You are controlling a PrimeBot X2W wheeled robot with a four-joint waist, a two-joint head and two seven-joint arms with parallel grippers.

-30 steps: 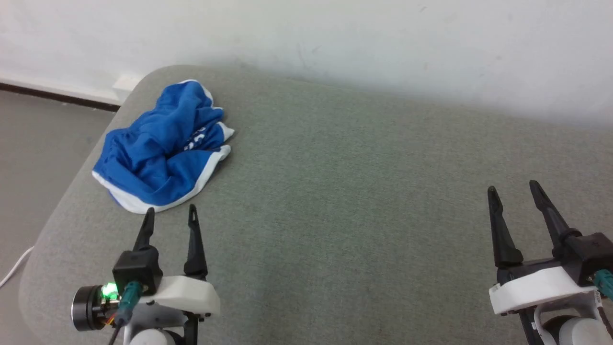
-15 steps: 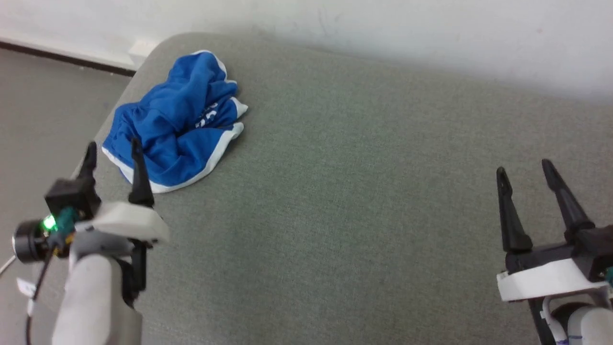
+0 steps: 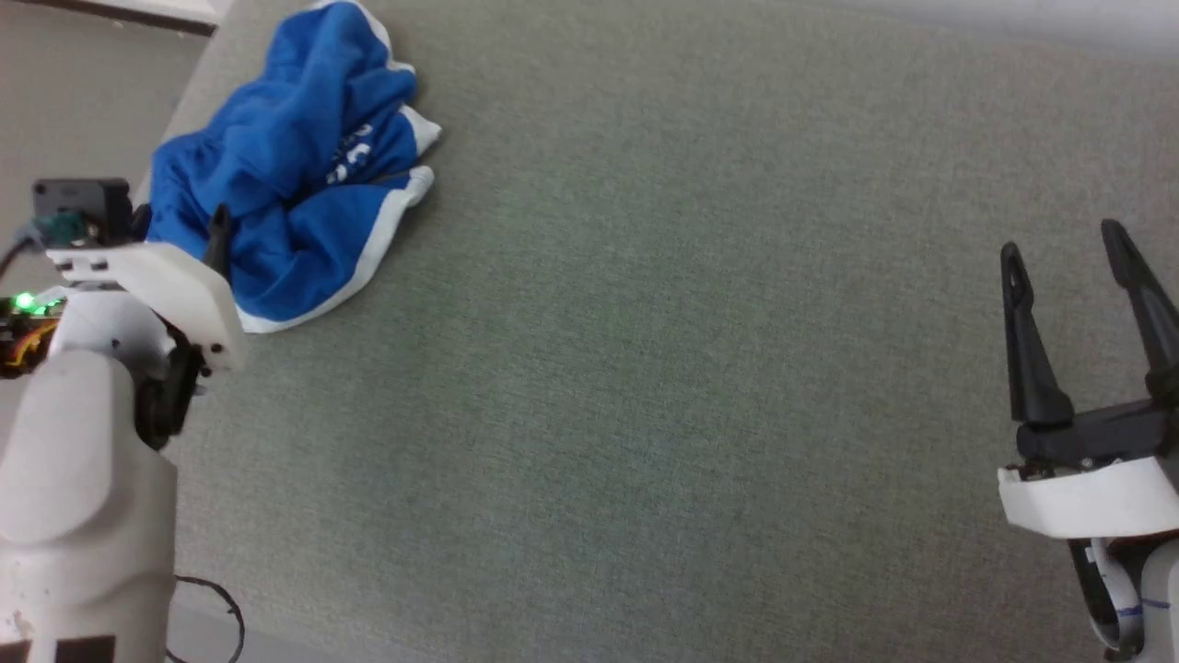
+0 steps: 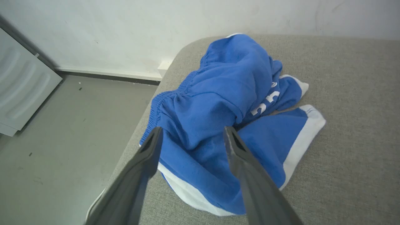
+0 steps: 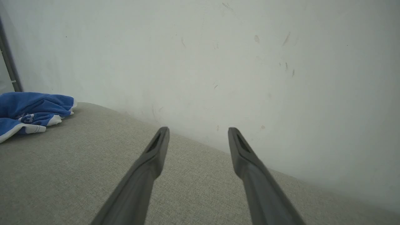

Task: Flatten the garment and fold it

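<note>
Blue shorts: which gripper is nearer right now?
Left. The left gripper, open, has its fingers framing the near edge of the shorts, by the waistband. The right gripper, also open, hangs over the grey cushion far across on the opposite side.

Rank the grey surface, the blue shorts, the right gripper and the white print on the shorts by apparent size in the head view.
Largest to smallest:
1. grey surface
2. blue shorts
3. right gripper, which is nearer the camera, so this is its look only, not its true size
4. white print
</note>
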